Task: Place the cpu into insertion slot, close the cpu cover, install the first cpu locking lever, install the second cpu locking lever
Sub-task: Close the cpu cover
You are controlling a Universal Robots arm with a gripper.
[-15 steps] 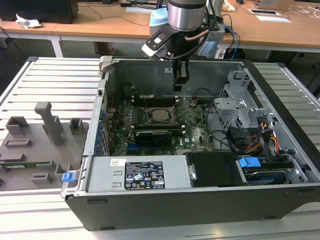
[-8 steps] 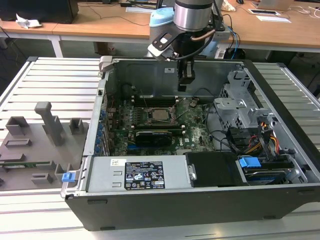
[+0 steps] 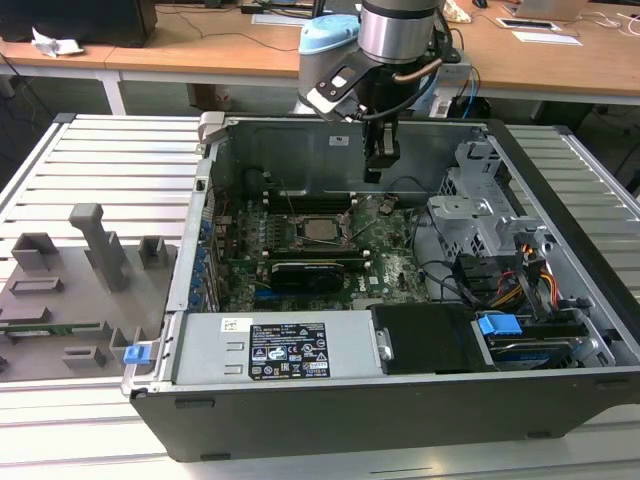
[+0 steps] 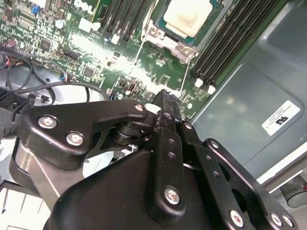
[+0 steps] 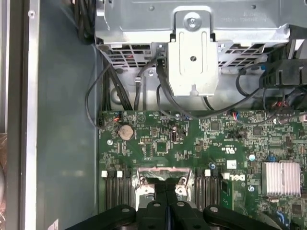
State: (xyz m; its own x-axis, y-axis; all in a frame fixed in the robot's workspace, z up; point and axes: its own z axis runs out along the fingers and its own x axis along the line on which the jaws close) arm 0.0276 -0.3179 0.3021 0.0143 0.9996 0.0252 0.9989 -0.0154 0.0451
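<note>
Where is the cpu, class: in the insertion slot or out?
In. The cpu lies flat inside the insertion slot, its metal rim framing it.

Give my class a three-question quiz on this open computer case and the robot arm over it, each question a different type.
1. True or false: the cpu lies on the motherboard inside the case.
2. The gripper is: A) open around the cpu; B) shut, hanging above the motherboard; C) resting outside the case.
3. In the exterior view, on which side of the case is the grey fixture tray?
Key: 1 true; 2 B; 3 the exterior view's left.
</note>
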